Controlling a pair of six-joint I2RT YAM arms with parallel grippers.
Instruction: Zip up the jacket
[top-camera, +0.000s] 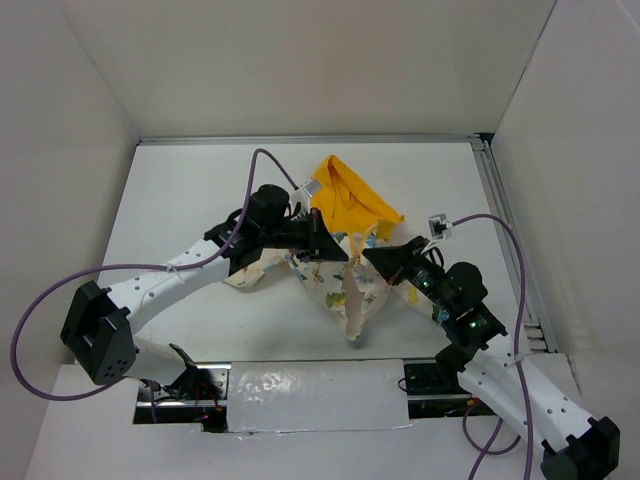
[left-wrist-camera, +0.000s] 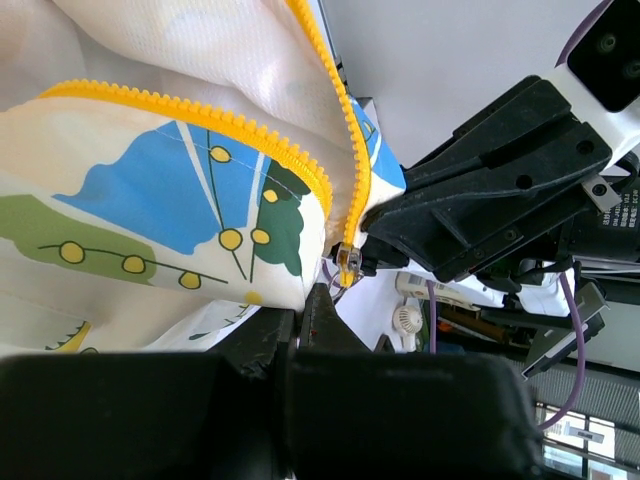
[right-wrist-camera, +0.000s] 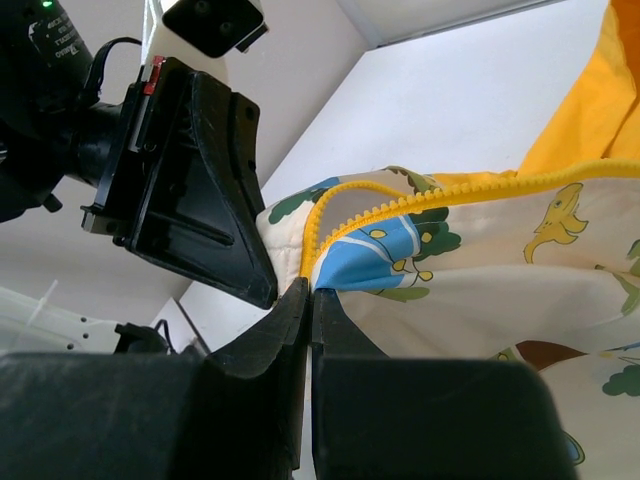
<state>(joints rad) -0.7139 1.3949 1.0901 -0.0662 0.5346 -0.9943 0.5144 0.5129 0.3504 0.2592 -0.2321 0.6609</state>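
Note:
The jacket (top-camera: 352, 290) hangs bunched above the table's middle, cream with blue and green prints, and its yellow hood (top-camera: 350, 203) trails toward the back. My left gripper (top-camera: 333, 243) and right gripper (top-camera: 368, 257) meet tip to tip at its top. In the left wrist view, the left gripper (left-wrist-camera: 300, 300) is shut on a fold of printed fabric just below the yellow zipper (left-wrist-camera: 345, 150) and its clear slider (left-wrist-camera: 347, 262). The right wrist view shows the right gripper (right-wrist-camera: 310, 290) shut on the jacket's edge where the zipper teeth (right-wrist-camera: 420, 200) end.
White walls enclose the table (top-camera: 180, 200) on three sides. A metal rail (top-camera: 505, 240) runs along the right edge. Purple cables (top-camera: 60, 290) loop beside both arms. A silver taped strip (top-camera: 300, 385) lies at the near edge between the arm bases.

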